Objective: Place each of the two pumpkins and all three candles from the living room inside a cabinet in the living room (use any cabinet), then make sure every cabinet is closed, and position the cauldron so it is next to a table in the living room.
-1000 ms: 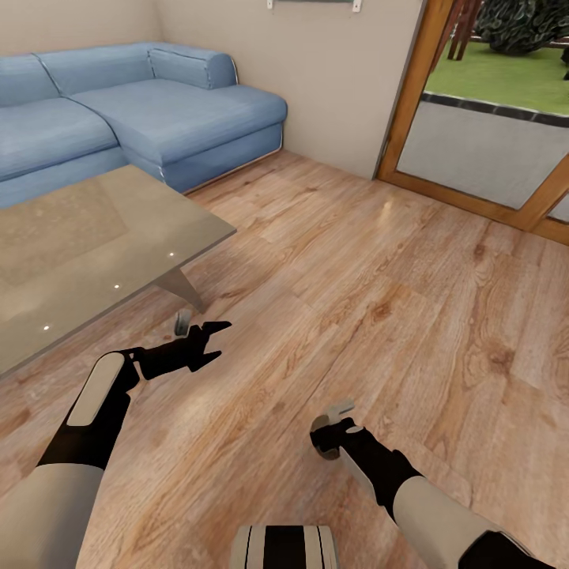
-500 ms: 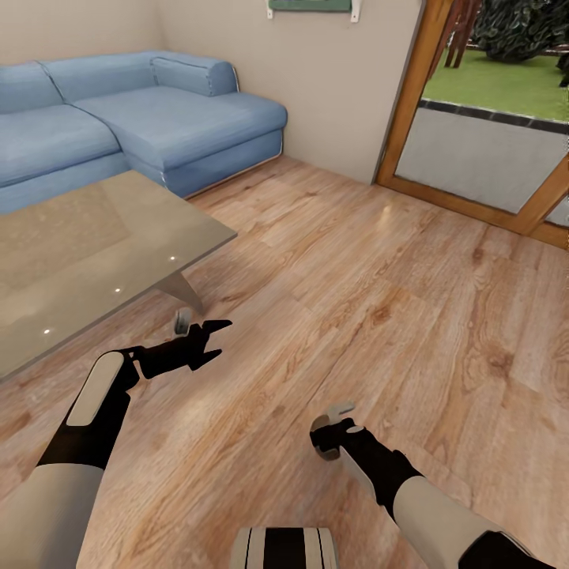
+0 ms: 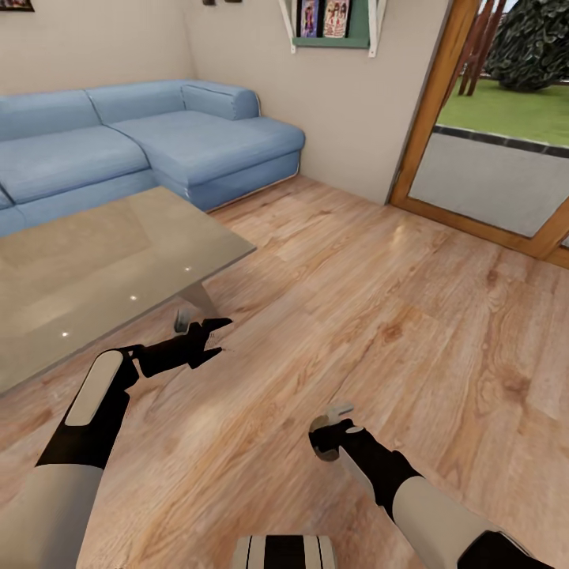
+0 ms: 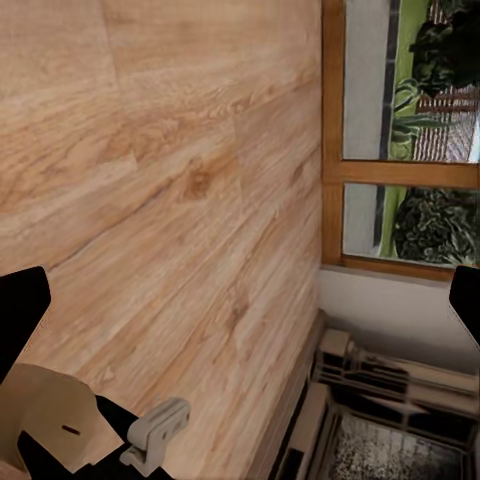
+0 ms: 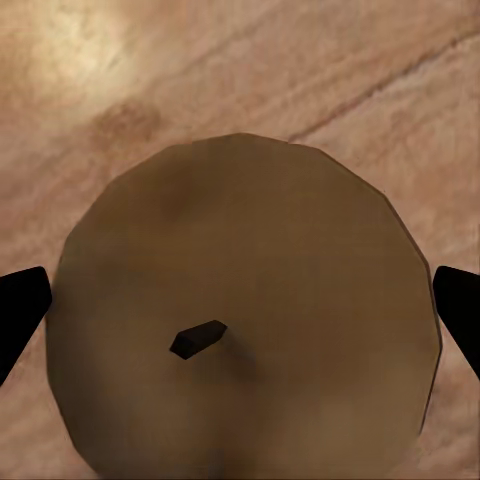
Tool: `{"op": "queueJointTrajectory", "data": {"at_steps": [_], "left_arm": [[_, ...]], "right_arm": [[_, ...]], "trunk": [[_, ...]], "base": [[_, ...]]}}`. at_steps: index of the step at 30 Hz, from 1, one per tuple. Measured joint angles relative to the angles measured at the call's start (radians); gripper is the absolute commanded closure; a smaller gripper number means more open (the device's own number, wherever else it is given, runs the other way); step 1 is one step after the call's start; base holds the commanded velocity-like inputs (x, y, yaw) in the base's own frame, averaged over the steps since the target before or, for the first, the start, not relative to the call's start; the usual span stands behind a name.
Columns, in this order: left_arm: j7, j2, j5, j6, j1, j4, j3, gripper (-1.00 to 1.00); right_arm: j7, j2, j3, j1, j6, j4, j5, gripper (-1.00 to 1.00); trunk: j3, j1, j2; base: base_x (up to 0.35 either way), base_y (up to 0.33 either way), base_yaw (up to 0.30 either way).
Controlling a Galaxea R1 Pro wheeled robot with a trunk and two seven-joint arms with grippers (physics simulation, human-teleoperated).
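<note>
My right hand (image 3: 332, 431) grips a stubby pale grey-beige candle (image 5: 245, 310); left hand (image 3: 207, 340) spread empty. I should carry it level toward a cabinet.

One candle (image 5: 245, 310), one table (image 3: 95, 261), one sofa (image 3: 142, 150).

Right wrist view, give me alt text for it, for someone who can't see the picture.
A stubby beige candle with a short dark wick, seen end-on from above, sits between the right gripper's two black fingers, which show at either edge. Behind it lies the wooden floor.
</note>
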Motion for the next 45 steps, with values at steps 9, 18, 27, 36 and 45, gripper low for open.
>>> {"op": "queueJointTrajectory", "data": {"at_steps": [9,18,27,36,45], "left_arm": [[0.0,0.0,0.0,0.0,0.0,-0.017,0.0,-1.0],[0.002,0.0,0.002,0.002,0.0,-0.086,-0.064,-1.0],[0.004,0.0,0.002,0.005,0.0,-0.096,-0.075,-1.0],[0.001,0.001,0.008,0.0,-0.001,-0.127,-0.071,-1.0],[0.016,-0.038,0.002,-0.008,-0.002,-0.127,-0.072,-1.0]], "right_arm": [[0.0,-0.002,-0.001,0.0,0.0,0.0,0.0,1.0],[0.0,-0.028,-0.037,0.0,0.096,-0.038,0.006,1.0],[-0.003,-0.185,-0.37,0.0,0.614,-0.413,0.007,1.0],[-0.01,-0.191,-0.484,0.0,0.711,-0.628,0.004,1.0],[-0.011,-0.182,-0.466,0.0,0.712,-0.603,0.003,1.0]], "trunk": [[0.035,-0.004,0.002],[0.07,-0.008,0.004],[0.104,-0.012,0.006],[0.139,-0.016,0.008],[0.174,-0.02,0.01]], "base": [[0.0,0.0,0.287],[0.0,0.0,0.288],[0.0,0.0,0.288],[0.0,0.0,0.286],[0.0,0.0,0.287]]}}
